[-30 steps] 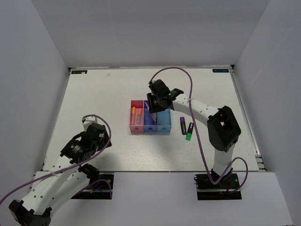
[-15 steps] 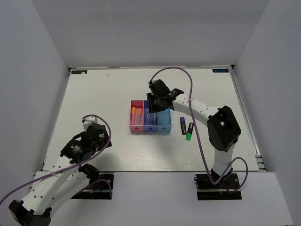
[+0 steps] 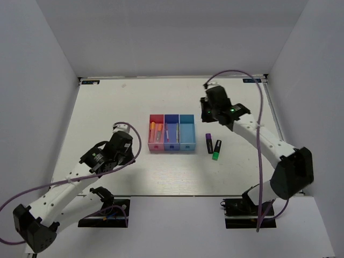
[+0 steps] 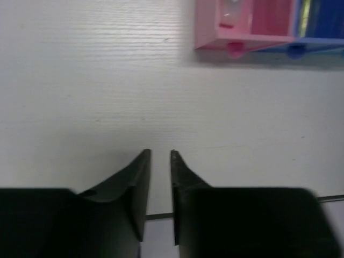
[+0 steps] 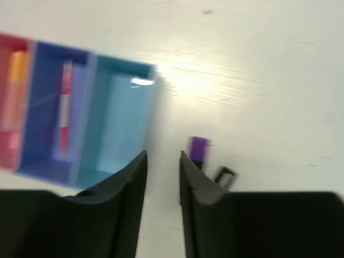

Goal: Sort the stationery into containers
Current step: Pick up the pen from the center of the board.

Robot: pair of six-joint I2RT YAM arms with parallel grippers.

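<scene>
1. We see the purple highlighter [image 3: 208, 143] lying on the table [image 3: 107, 107] just beside the light blue bin [image 3: 187, 132], at its 3 o'clock. The black marker [image 3: 216, 150] with the green end lies close by, at the highlighter's 4 o'clock.
2. A pink-red pen [image 3: 167, 132] lies lengthwise in the dark blue bin [image 3: 171, 147]. An orange-pink pen [image 3: 159, 131] and an orange-grey pen [image 3: 152, 127] lie in the pink-red bin [image 3: 156, 147].
3. From above, the right gripper [image 5: 163, 156] hovers at the highlighter's 12 o'clock, near it but apart. Its fingers are slightly parted with nothing between them. In its wrist view the highlighter shows just past the tips, at 1 o'clock.
4. The left gripper [image 4: 160, 153] hangs over bare table at the bins' 8 o'clock, well apart from them. We see only a slit between its fingers, and it holds nothing.
</scene>
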